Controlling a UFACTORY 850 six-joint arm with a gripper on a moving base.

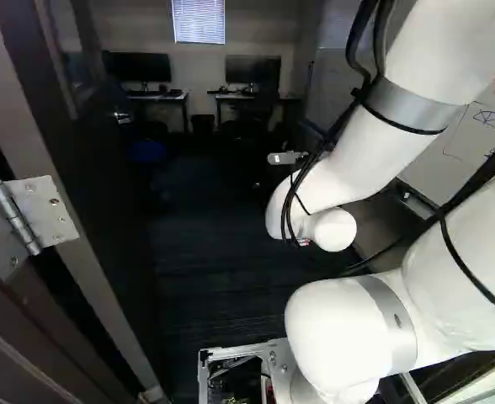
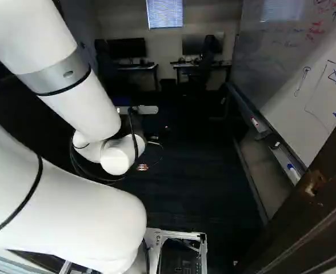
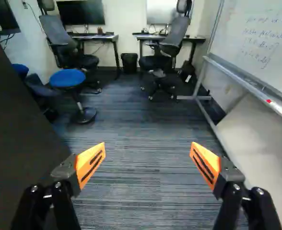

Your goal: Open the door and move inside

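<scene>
The dark door stands open along the left of the left base view, its hinge near and its handle at the far end. In the wrist view the door is a dark panel beside the gripper, past the finger that is nearer the blue stool. The two orange-padded fingers are spread wide with nothing between them, over carpet. In the base views the arm's wrist is inside the room, and the fingers cannot be made out there.
Door frame stands close at the right of the right base view. Beyond it a whiteboard with a marker tray lines that side. Deeper in are a blue stool, office chairs, a bin and desks with monitors.
</scene>
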